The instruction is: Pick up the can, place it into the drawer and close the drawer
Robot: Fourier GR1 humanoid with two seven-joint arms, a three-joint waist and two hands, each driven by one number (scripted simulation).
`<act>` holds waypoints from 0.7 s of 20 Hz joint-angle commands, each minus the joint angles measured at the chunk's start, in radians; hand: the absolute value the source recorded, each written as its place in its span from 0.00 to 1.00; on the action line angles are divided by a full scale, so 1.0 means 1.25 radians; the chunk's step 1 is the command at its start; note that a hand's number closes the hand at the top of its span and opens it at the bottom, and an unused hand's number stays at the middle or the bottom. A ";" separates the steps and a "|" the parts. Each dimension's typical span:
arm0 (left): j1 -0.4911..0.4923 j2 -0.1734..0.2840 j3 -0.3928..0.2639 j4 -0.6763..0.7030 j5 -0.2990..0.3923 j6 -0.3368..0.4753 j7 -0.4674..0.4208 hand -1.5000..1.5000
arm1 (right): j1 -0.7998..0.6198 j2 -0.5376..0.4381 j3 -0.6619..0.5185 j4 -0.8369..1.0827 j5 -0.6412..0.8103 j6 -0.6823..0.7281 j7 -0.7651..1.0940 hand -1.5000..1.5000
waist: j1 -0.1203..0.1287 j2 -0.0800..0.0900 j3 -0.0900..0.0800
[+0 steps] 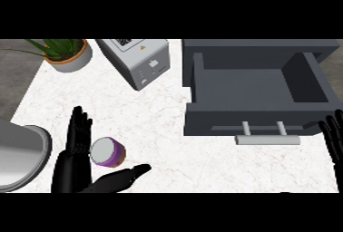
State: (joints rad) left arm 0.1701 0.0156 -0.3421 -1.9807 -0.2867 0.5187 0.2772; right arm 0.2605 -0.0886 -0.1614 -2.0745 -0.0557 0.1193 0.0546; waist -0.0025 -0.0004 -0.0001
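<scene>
Head view: can (107, 151) upright on counter (167, 118), between fingers and thumb of left hand (75, 158), which is spread, not yet closed round it. Drawer (258, 86) open, nothing inside. Right hand (332, 136) open at right edge, resting. Grasp, placing, closing all left.

Can (107, 151) on counter (167, 118) front-left, between fingers and thumb of left hand (77, 167). Drawer (258, 93) pulled out at back-right — right hand (331, 136) just beside its front corner. Toaster (137, 61) back-centre, potted plant (67, 54) left of it.
</scene>
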 commanded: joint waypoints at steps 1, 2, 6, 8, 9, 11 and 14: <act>-0.029 -0.007 0.029 0.051 0.010 -0.004 -0.028 0.00 | -0.044 -0.014 -0.028 0.018 -0.001 0.005 0.020 0.00 | 0.001 0.000 0.000; -0.013 0.010 0.071 0.072 0.076 -0.024 -0.072 0.00 | 0.014 0.022 -0.009 0.054 0.000 0.019 -0.059 0.00 | 0.000 0.000 0.000; -0.012 0.017 0.089 0.094 0.112 -0.032 -0.113 0.00 | -0.029 -0.019 -0.062 0.044 -0.045 0.046 -0.020 0.00 | 0.001 0.000 0.000; -0.007 0.021 0.126 0.158 0.136 -0.035 -0.174 0.00 | 0.032 0.025 -0.005 -0.012 0.004 0.033 -0.020 0.00 | 0.000 0.000 0.000; 0.031 -0.001 0.066 0.120 0.084 -0.008 -0.153 0.00 | 0.003 0.005 -0.049 -0.006 -0.044 0.045 -0.001 0.00 | 0.001 0.000 0.000; 0.036 -0.004 0.058 0.104 0.063 0.009 -0.126 0.00 | -0.057 -0.003 -0.038 0.020 -0.007 0.021 0.036 0.00 | 0.003 0.000 0.000; 0.022 -0.008 0.114 0.212 0.144 -0.020 -0.253 0.00 | -0.049 0.003 -0.052 0.052 -0.007 0.028 -0.004 0.00 | 0.002 0.000 0.000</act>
State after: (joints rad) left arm 0.2159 0.0175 -0.2427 -1.8070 -0.1536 0.5039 0.0494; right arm 0.2477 -0.0728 -0.1996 -2.0583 -0.0668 0.1584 0.0462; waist -0.0006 -0.0007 -0.0002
